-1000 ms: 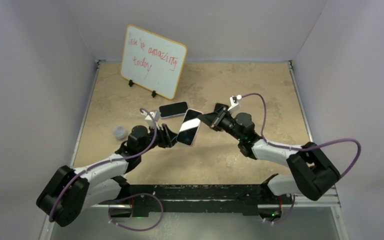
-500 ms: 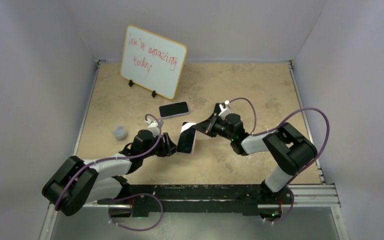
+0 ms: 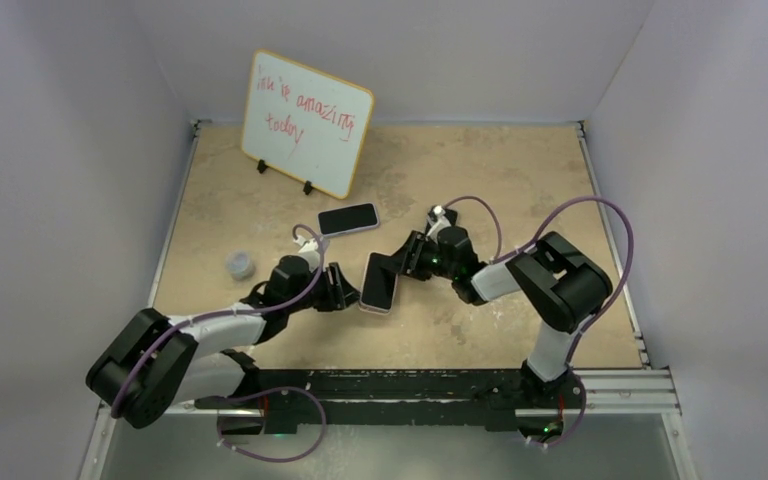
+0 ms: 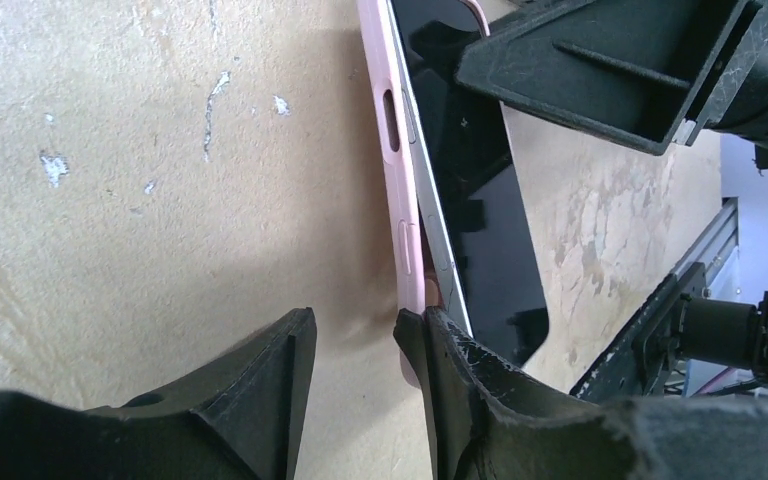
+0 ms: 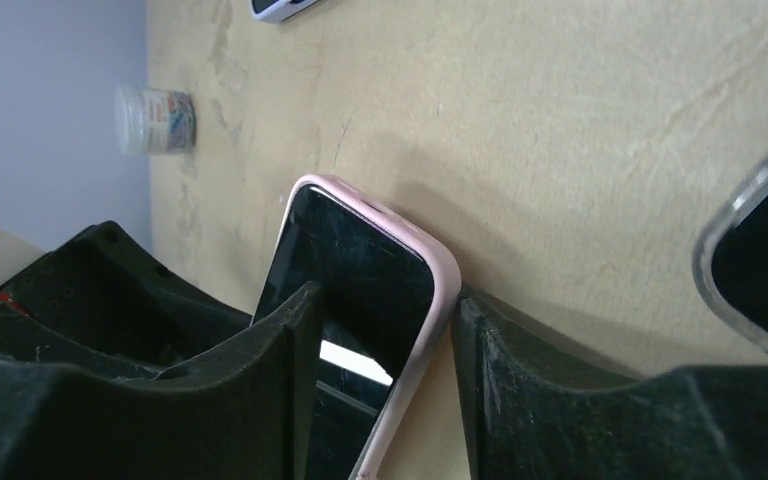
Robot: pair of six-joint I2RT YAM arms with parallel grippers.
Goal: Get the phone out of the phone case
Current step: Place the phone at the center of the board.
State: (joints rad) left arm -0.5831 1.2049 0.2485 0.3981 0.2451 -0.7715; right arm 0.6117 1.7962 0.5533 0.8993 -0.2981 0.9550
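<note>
Toward the table's [image 3: 480, 170] back-left corner, a whiteboard [image 3: 305, 122] reads "…amazing today" in red; its first words are illegible. A small jar [image 3: 240, 264] sits near the left edge, label unreadable. Mid-table, the left gripper [image 3: 345, 291], jaws parted, touches the pink case [image 4: 412, 250] holding the phone [image 3: 381, 280]. The right gripper [image 3: 404, 263] loosely straddles its far corner, unclamped.

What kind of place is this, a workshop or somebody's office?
Most likely a robotics lab test booth: plain walls box in a tabletop, the left arm and right arm are bolted to a rail, and a handwritten whiteboard stands behind.
</note>
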